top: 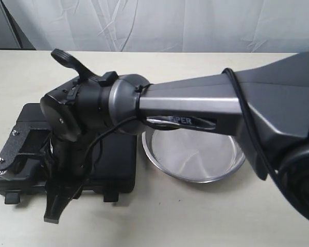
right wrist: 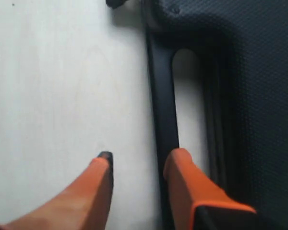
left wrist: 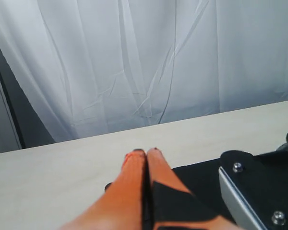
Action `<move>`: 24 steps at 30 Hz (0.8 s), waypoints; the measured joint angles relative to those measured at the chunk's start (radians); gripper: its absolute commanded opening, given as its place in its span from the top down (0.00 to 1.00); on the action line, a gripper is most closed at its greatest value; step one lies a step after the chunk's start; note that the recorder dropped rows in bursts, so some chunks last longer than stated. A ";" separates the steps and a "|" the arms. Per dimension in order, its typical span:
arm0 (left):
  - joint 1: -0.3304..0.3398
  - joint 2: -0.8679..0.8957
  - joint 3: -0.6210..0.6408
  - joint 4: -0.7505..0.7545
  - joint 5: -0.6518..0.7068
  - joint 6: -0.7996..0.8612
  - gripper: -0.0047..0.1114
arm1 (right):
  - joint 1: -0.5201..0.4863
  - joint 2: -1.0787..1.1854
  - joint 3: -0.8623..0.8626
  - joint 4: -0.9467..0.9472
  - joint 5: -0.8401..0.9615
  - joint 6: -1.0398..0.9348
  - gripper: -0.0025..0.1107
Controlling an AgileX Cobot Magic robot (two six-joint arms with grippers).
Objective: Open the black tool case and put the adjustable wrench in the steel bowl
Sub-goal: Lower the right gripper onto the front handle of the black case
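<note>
The black tool case (top: 116, 159) lies closed at the left of the table, so the adjustable wrench is hidden. Right of it sits the steel bowl (top: 195, 154), with nothing visible in it. My right arm reaches across over the case, and the right gripper (right wrist: 141, 155) stands open at the front edge. One of its fingers (right wrist: 182, 165) is over the cut-out handle bar (right wrist: 162, 96); the other is over bare table. The left gripper (left wrist: 145, 152) is shut on nothing, and is held up clear of the case.
Two latches (top: 109, 196) stick out from the case's front edge. The right arm's wrist (top: 87, 108) hides much of the lid. A white curtain (left wrist: 149, 57) hangs behind the table's far edge. Bare tabletop (top: 159, 216) lies in front of the bowl.
</note>
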 measured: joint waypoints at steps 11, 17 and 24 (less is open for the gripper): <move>0.000 0.000 0.000 -0.028 0.157 -0.061 0.96 | 0.000 0.083 -0.039 -0.014 -0.014 0.000 0.65; 0.058 0.000 0.000 0.023 0.171 -0.231 0.96 | 0.000 0.106 -0.056 -0.023 0.003 -0.002 0.91; 0.110 0.000 0.000 0.079 0.190 -0.260 0.96 | 0.002 0.113 -0.106 -0.007 0.082 -0.011 0.97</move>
